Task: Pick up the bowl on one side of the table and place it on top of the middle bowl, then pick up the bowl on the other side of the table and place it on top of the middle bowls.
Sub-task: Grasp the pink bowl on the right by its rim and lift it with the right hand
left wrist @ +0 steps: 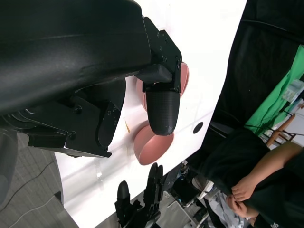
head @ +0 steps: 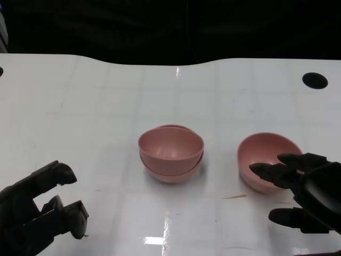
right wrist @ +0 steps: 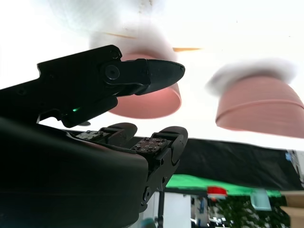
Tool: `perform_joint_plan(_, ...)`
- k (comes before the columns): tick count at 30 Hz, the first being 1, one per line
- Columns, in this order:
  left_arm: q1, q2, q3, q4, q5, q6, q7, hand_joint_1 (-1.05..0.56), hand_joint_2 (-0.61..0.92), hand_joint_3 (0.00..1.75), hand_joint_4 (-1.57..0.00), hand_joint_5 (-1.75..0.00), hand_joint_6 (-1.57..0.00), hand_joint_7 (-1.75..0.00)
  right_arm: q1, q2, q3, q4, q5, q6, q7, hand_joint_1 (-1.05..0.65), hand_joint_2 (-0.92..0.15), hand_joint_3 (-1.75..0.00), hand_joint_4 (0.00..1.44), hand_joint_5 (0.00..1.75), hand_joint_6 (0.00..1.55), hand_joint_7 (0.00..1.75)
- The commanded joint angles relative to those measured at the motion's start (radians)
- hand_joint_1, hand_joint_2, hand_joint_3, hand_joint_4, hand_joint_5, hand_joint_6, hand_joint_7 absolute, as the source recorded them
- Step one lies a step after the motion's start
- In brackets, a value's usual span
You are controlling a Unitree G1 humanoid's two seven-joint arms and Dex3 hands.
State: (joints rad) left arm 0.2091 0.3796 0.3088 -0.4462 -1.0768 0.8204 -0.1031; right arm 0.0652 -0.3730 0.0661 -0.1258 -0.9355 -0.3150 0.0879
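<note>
Two pink bowls sit nested as a stack point(head: 171, 152) in the middle of the white table point(head: 106, 96). A single pink bowl point(head: 265, 157) stands upright to its right. My right hand point(head: 303, 186) is beside that bowl with its fingers spread; its fingertips point(head: 264, 170) reach over the near rim and its thumb lies below, off the bowl. It holds nothing. My left hand point(head: 42, 210) hangs at the lower left, fingers apart and empty. The right wrist view shows the single bowl point(right wrist: 152, 102) just beyond the fingers point(right wrist: 142, 71), with the stack point(right wrist: 259, 107) farther off.
A thin tan sliver point(head: 234, 197) lies on the table between the stack and the single bowl. A black round hole point(head: 314, 80) marks the far right. The table's back edge meets a dark backdrop. A person point(left wrist: 247, 166) sits beyond the table in the left wrist view.
</note>
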Motion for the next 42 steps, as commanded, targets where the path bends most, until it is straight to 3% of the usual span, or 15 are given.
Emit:
perform_joint_plan(1, -0.008, 0.003, 0.005, 0.003, 0.017, 0.005, 0.01, 0.0, 0.92, 1.45, -0.94, -1.75, -0.52, -1.75, -0.116, -0.011, 0.072, 0.217, -0.045, 0.037, -0.09, -0.86, -0.92, -0.33, 0.28, 0.0, 0.32, 0.0)
perform_joint_plan(4, -0.008, 0.001, 0.004, 0.002, 0.029, 0.003, 0.007, 0.01, 0.92, 1.45, -0.93, -1.75, -0.53, -1.75, -0.101, -0.04, 0.085, 0.174, -0.029, 0.069, -0.066, -0.9, -0.92, -0.39, 0.26, 0.02, 0.29, 0.01)
perform_joint_plan(13, -0.007, -0.007, 0.002, 0.008, 0.043, -0.001, -0.003, 0.02, 0.92, 1.44, -0.92, -1.75, -0.55, -1.75, -0.134, -0.086, 0.132, 0.173, -0.004, 0.121, -0.022, -0.76, -0.92, -0.24, 0.36, 0.05, 0.38, 0.03)
perform_joint_plan(26, -0.004, -0.031, 0.006, 0.003, 0.07, -0.002, -0.003, 0.01, 0.92, 1.4, -0.87, -1.75, -0.53, -1.75, -0.248, -0.08, 0.236, 0.362, 0.003, 0.121, -0.101, -0.71, -0.92, -0.2, 0.43, 0.04, 0.45, 0.03)
perform_joint_plan(42, -0.009, -0.042, 0.009, 0.014, 0.095, -0.006, -0.03, 0.02, 0.92, 1.41, -0.85, -1.75, -0.53, -1.75, -0.318, -0.081, 0.303, 0.435, 0.013, 0.12, -0.12, -0.67, -0.92, -0.19, 0.46, 0.04, 0.48, 0.02)
